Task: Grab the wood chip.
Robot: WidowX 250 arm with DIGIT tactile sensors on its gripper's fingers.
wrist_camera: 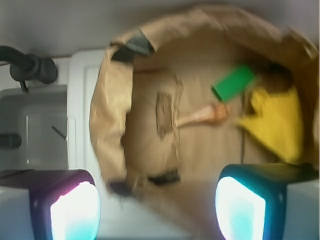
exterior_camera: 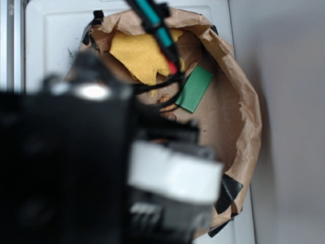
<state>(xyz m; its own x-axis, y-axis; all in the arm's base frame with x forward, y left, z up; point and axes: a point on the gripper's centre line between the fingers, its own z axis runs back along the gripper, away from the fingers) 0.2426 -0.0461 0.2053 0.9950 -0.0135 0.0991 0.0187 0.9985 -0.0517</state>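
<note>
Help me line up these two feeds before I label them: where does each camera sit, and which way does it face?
Exterior: sits high overhead, looking down past the blurred black arm into the paper bag.
Wrist: rides above the gripper, facing down into the bag; both fingertips frame the bottom edge, spread apart with nothing between them.
Shared: bag, green block and yellow cloth. The wood chip shows clearly only in the wrist view.
</note>
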